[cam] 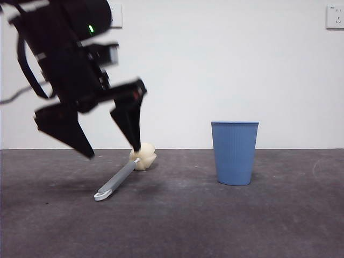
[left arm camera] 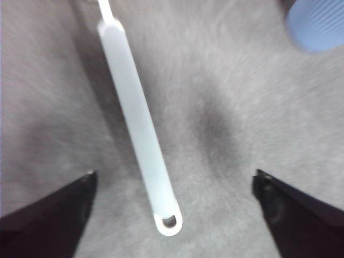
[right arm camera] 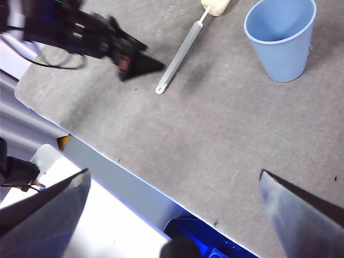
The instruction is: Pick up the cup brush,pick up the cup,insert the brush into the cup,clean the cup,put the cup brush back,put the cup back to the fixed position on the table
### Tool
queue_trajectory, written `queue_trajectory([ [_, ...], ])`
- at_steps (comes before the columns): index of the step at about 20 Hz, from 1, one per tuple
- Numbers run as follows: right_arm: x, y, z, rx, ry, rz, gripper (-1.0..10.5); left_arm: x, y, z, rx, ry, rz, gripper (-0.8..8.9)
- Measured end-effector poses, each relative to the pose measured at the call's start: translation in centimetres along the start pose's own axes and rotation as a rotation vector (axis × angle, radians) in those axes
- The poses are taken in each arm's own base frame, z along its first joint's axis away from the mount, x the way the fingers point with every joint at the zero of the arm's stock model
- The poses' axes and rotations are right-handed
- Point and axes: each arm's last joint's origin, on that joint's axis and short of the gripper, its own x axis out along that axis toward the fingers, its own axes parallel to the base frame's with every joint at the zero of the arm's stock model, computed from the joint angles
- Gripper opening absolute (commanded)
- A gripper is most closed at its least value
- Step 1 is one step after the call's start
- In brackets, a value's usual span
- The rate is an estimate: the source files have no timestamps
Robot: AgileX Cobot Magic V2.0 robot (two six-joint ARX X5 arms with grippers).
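Grey counter (cam: pixel 226 226) carries the cup brush (cam: pixel 121 180) lying flat, blue cup (cam: pixel 234 152) upright beside it. My left tool (cam: pixel 110 150) hovers spread over the handle; my right tool (right arm camera: pixel 172 215) waits, gaping.

Black arm (cam: pixel 70 59) with green light, dark cable, pointed jaws

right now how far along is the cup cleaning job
Nothing is done yet. The cup brush lies flat on the table and the cup stands empty beside it. In hand: the left gripper hovers open-jawed over the handle. The right gripper waits. Every step remains.
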Motion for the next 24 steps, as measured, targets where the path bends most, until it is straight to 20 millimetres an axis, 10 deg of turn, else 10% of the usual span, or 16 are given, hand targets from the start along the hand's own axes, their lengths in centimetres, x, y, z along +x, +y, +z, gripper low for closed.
queue_trajectory([
  [17,0.0,0.0,0.0,0.0,0.0,0.0,6.0,4.2,0.1,-1.1,-0.054,0.077,0.139,4.59],
  [22,0.0,0.0,0.0,0.0,0.0,0.0,6.0,4.3,-0.1,-1.2,-0.06,0.08,0.132,0.15],
  [24,0.0,0.0,0.0,0.0,0.0,0.0,6.0,4.2,-0.1,-1.2,-0.06,0.087,0.13,-0.09],
])
